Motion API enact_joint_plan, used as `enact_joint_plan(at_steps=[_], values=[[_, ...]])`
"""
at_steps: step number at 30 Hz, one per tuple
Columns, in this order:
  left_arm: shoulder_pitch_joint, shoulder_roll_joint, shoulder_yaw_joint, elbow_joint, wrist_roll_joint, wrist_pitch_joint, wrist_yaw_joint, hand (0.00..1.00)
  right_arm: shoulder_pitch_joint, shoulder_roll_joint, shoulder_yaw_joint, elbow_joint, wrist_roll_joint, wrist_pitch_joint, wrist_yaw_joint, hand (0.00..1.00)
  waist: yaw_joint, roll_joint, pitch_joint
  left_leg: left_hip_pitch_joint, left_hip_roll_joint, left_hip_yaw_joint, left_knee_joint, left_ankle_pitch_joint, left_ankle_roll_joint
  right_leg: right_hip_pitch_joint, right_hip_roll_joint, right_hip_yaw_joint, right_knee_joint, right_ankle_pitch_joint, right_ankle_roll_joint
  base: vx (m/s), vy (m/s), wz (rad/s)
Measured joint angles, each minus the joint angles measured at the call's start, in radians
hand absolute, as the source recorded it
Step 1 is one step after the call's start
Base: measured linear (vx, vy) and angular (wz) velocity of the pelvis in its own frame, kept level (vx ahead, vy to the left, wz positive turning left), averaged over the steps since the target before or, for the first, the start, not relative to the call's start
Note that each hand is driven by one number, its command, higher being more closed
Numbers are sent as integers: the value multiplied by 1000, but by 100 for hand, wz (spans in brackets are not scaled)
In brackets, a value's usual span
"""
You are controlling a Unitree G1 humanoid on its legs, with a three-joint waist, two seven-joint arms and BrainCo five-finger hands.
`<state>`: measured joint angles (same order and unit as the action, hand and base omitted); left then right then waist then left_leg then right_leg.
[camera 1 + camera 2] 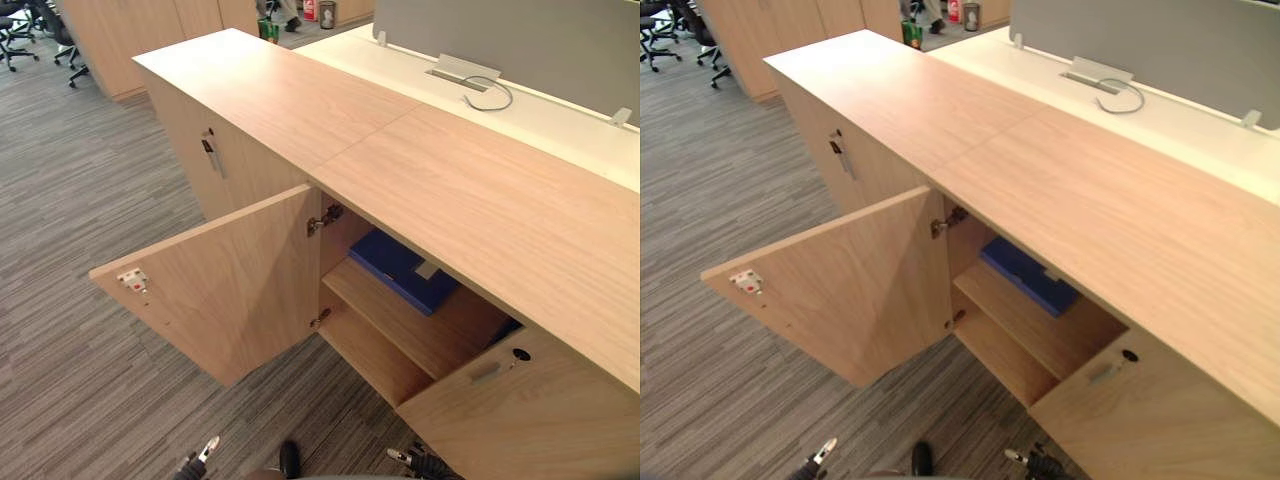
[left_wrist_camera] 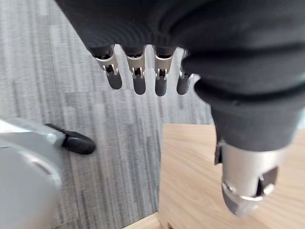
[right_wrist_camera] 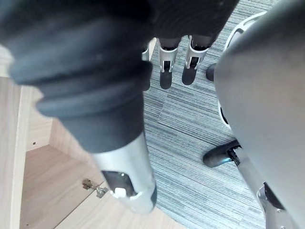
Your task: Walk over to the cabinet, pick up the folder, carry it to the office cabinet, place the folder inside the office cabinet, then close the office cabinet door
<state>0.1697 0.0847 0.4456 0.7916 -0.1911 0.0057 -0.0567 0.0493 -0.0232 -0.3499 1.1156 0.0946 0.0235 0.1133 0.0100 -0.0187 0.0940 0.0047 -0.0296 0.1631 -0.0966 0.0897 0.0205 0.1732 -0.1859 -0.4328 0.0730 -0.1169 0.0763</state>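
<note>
L hand [image 2: 138, 80] & R hand [image 3: 167, 71] hang low by the floor, fingers loose, holding nothing. Door [image 1: 230, 290] stands wide open. Blue folder [image 1: 400, 268] lies on the shelf [image 1: 400, 325] inside the office cabinet [image 1: 480, 200], so placing looks done; only shutting the door is left

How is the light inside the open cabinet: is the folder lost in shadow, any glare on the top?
Left eye view: the blue folder lies on the shelf in shade under the cabinet top, yet plainly visible; the shelf's right end goes dark. Right eye view: the cabinet top is unevenly lit, with glare toward its far left end; the open door is partly in shadow.
</note>
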Motion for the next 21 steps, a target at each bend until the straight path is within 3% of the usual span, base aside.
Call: enact_joint_plan(at_steps=[4, 6, 8, 12, 15, 21], values=[[-82, 103, 132, -91, 64, 14, -12, 0, 25, -1, 1, -24, -2, 5, 14, 0, -1, -9, -6, 13, 6, 12, 0, -8, -8, 7, 6, 5, -8, 0, 0, 23, -25, -10], [-139, 225, 195, -86, 136, 28, -1, 0, 33, -2, 0, -25, -3, 14, 24, 0, -5, -21, -16, 17, 10, 20, 0, -11, -21, 8, 10, 14, -15, 0, 0, 36, -21, -12], [-200, 342, 200, -42, 245, 35, 10, 0, 36, -3, -1, -25, -8, 16, 35, 0, -5, -26, -19, 22, 12, 26, 1, -12, -22, 8, 12, 27, -15, 0, 0, 43, -9, -9], [-317, 497, 135, 31, 388, 41, 8, 0, 44, -3, -3, -34, -37, 21, 54, 0, -3, -26, -29, 35, 17, 41, 1, -18, -30, 11, 14, 30, -11, 0, -1, 34, 0, -11], [-383, 524, 65, 49, 458, 40, 6, 0, 45, -3, -13, -33, -36, 22, 68, 0, -3, -23, -35, 35, 23, 49, 1, -18, -31, 1, 18, 34, 0, 0, -1, 2, -10, -9], [-443, 542, -23, 160, 474, 35, 8, 0, 60, -14, -24, -31, -34, 20, 81, 0, -9, -17, -42, 48, 40, 71, 1, -16, -36, -11, 28, 57, 10, 0, -1, -49, -23, -13]])
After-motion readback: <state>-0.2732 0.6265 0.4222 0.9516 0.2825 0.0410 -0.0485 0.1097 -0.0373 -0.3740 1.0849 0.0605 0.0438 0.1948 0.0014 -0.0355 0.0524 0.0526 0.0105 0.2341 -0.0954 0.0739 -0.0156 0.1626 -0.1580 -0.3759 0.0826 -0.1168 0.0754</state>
